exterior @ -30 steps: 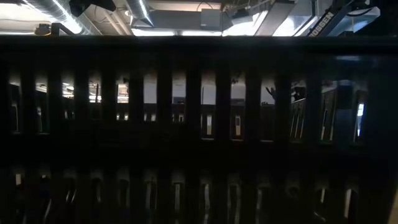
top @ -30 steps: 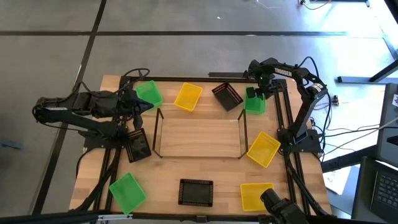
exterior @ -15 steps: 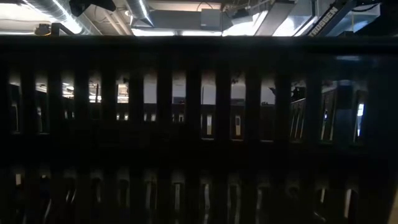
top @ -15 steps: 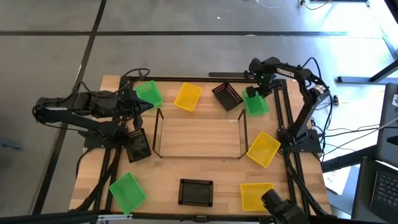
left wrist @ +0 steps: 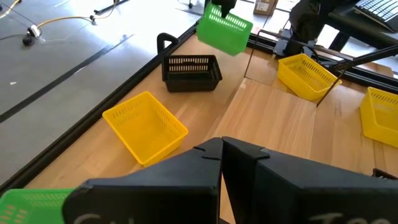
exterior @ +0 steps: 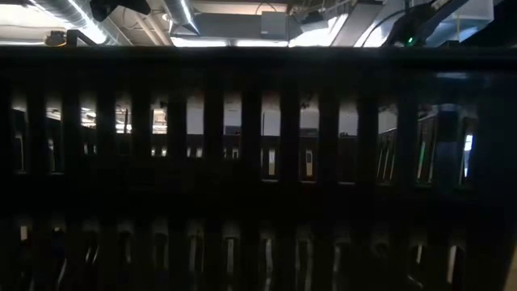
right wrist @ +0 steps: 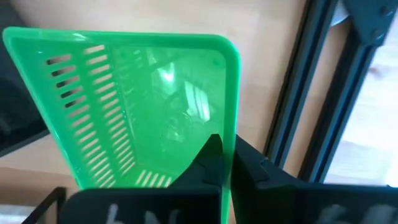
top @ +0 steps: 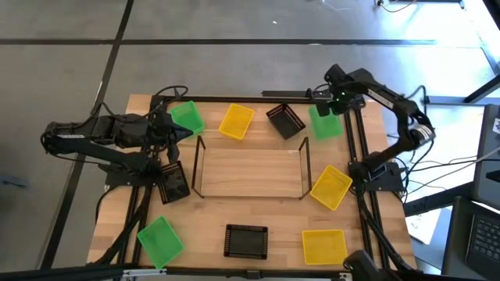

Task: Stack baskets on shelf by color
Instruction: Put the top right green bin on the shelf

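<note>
My right gripper (top: 336, 100) is shut on a bright green basket (top: 324, 123), (right wrist: 130, 112) near the table's far right corner; in the left wrist view this basket (left wrist: 225, 28) hangs tilted in the air. My left gripper (top: 175, 133), (left wrist: 221, 148) is shut and holds nothing, beside another green basket (top: 187, 117) that rests on its base. The shelf (top: 248, 172) stands mid-table with a bare board. Yellow baskets (top: 236, 121), (top: 330, 186), (top: 323, 244), black baskets (top: 285, 120), (top: 173, 183), (top: 246, 240) and a third green one (top: 160, 238) lie around it. My right gripper pinches one side wall of the green basket at its rim (right wrist: 231, 124), one finger (right wrist: 210, 158) inside the basket and one (right wrist: 252, 168) outside. The basket is lifted clear of the table and hangs tilted below the fingers.
Black rails (top: 353, 148) run along the table's right side next to the lifted basket. The shelf's wire frames (top: 305, 168), (top: 197, 168) stand at its short ends. A dark perforated wall (exterior: 258, 162) close to the low camera blocks nearly all of that view.
My right gripper has risen almost straight up, carrying the green basket up off the table; the basket now hangs tilted. My right arm's elbow has swung out to the right.
</note>
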Tool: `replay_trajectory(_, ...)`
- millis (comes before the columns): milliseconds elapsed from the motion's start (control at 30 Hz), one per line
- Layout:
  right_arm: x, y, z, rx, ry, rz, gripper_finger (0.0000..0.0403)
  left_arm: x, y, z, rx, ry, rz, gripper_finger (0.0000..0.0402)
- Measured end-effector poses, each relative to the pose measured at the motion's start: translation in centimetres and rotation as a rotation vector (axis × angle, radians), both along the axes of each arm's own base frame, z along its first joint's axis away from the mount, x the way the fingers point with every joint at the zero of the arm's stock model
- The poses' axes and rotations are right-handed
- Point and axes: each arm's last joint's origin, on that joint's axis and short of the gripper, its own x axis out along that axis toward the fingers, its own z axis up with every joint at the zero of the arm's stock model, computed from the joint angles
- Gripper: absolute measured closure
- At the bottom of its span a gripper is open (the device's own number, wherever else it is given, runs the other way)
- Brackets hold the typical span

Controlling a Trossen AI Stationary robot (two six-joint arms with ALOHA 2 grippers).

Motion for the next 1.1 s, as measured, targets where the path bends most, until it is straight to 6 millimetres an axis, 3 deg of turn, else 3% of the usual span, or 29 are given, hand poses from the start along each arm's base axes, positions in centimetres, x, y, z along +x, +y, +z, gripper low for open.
replay_trajectory(267,-0.3,2.4,5.9,-0.236,-0.044,0.069,0.0402,0.0,0.0,0.0,0.0,0.0,0.0,0.0401)
replay_trajectory(633,1.3,5.2,15.6,-0.578,-0.119,0.458,0.0402,0.0,0.0,0.0,0.0,0.001,0.0,0.0401)
replay_trajectory(800,2.8,6.2,17.8,-0.652,-0.111,0.688,0.0403,0.0,0.0,0.0,0.0,0.001,0.0,0.0401)
replay_trajectory(1100,7.9,7.5,18.4,-0.723,-0.076,1.068,0.0403,0.0,0.0,0.0,0.0,0.001,0.001,0.0401)
